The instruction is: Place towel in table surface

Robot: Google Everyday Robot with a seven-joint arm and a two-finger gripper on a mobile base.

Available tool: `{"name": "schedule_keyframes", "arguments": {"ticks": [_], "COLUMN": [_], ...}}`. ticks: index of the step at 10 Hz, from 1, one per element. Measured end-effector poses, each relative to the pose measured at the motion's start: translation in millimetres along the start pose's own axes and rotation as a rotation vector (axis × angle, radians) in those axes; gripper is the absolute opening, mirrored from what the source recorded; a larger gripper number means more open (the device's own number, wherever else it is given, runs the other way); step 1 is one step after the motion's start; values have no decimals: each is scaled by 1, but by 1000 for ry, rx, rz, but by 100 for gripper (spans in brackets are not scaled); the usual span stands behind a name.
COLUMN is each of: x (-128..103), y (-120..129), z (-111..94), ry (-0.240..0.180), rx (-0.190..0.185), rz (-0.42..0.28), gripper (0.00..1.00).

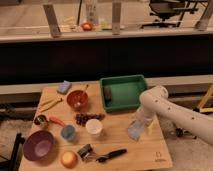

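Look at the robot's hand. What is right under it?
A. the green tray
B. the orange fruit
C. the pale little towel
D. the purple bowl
C: the gripper is at the right side of the table surface, and the pale towel sits just below it; the green tray is farther back, while the purple bowl and orange fruit lie far to the left.
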Motion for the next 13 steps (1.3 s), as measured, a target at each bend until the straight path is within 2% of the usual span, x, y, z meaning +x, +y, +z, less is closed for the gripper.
{"name": "schedule_keyframes", "arguments": {"ticks": [4, 10, 13], "x": [3, 10, 10], "y": [14, 13, 13], "z": [0, -4, -4], "ry": [-2, 5, 5], "rx": [8, 18, 17], "rz": [-9, -73, -73], "gripper": [80, 80, 80]}}
